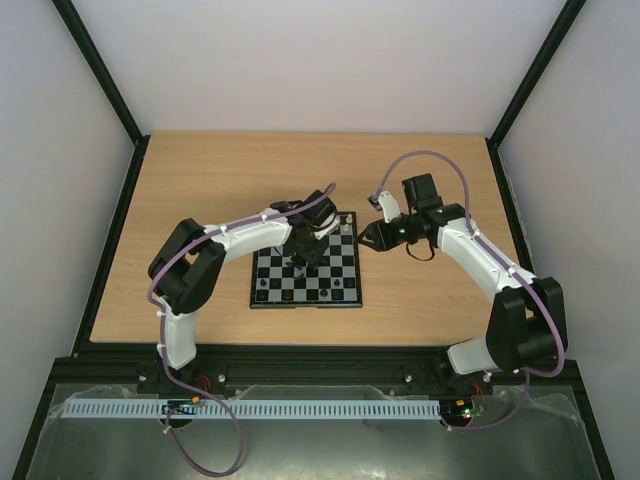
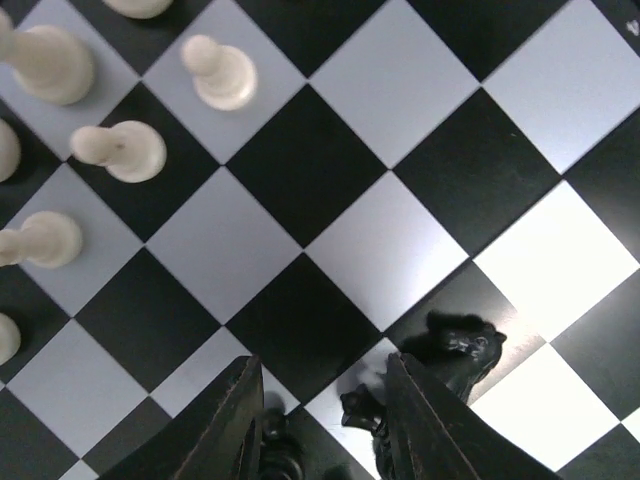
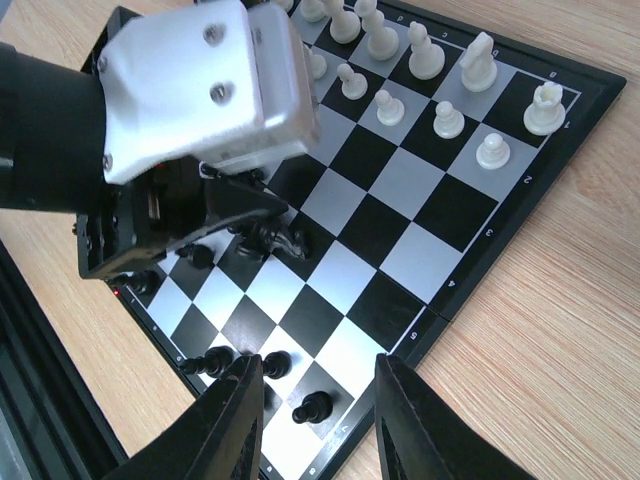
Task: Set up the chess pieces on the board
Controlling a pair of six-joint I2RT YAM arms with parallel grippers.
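Note:
The board (image 1: pixel 338 287) lies mid-table, and my left gripper (image 1: pixel 303 256) hangs low over it. In the left wrist view that gripper (image 2: pixel 325 425) is open, with checkered squares showing between its fingers. A small black piece (image 2: pixel 360 408) stands just inside the right finger (image 2: pixel 420 430). A black knight (image 2: pixel 465 350) stands just outside it. White chess pieces (image 2: pixel 220 72) fill the upper left. My right gripper (image 3: pixel 320 430) is open and holds nothing. It hovers beside the board's right edge. White pieces (image 3: pixel 430 60) line the far side.
Bare wooden table (image 1: pixel 430 290) surrounds the board on all sides. The left arm's silver wrist housing (image 3: pixel 190 90) fills the upper left of the right wrist view. Two more black pieces (image 3: pixel 210 360) stand near the board's edge (image 3: pixel 440 320).

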